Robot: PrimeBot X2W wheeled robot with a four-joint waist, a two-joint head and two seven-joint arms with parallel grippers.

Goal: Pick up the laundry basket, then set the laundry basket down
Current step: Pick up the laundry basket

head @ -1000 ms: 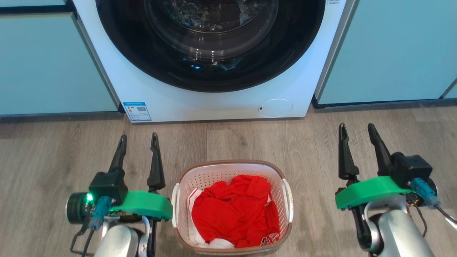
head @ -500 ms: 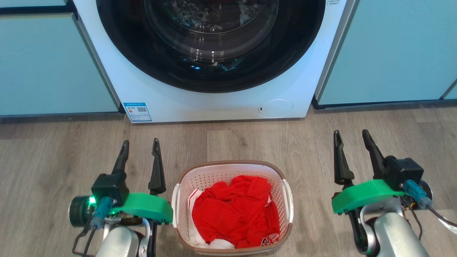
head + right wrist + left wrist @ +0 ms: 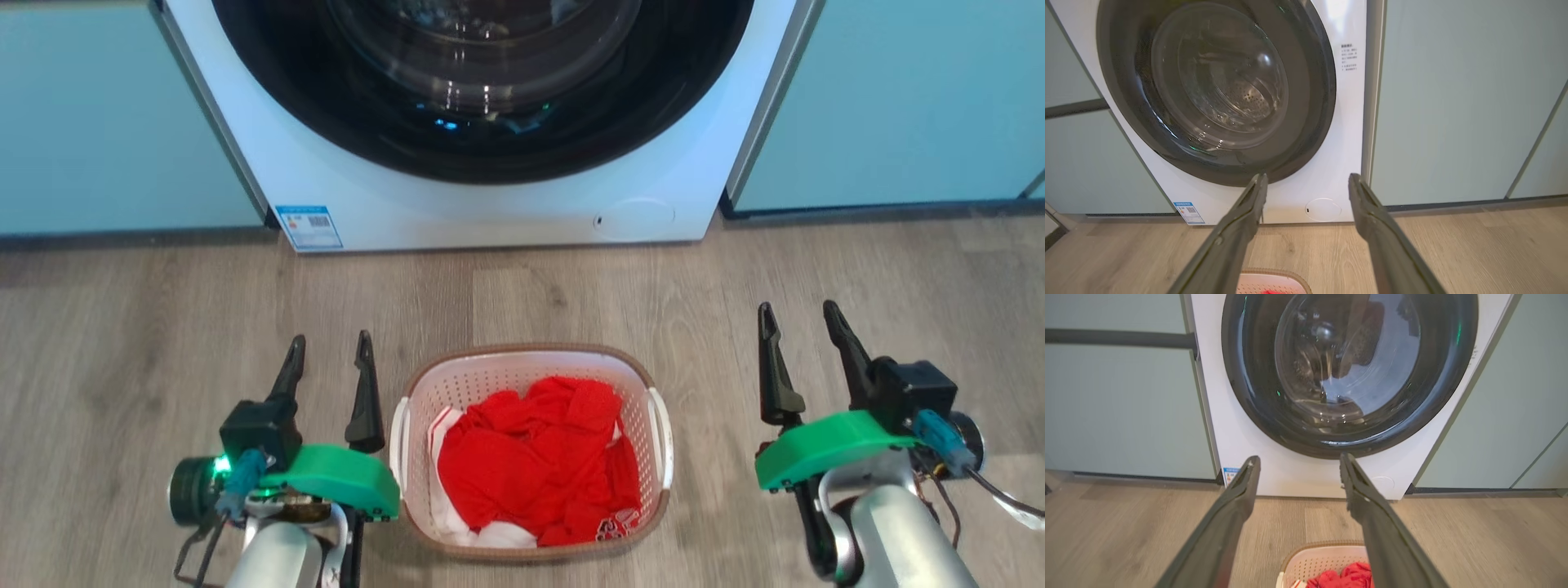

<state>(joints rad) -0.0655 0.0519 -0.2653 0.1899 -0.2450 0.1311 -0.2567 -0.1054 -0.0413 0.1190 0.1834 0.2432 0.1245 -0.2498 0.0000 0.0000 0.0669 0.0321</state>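
So, L to R: my left gripper (image 3: pixel 331 337) hangs just beside the laundry basket (image 3: pixel 498 382), which lies to its right w/ the near handle (image 3: pixel 397 447) by my inner finger; jaws fully spread, nothing held. Basket sits on the floor btwn both arms, long axis hard to call, handles facing each arm. My right gripper (image 3: pixel 798 306) is well apart, basket to its left; also wide open, empty. Left arm's nearer, I'd say.

Wood-plank floor (image 3: pixel 163 310); the laundry basket (image 3: pixel 506 384) sits on it; washing machine (image 3: pixel 490 216) stands behind.
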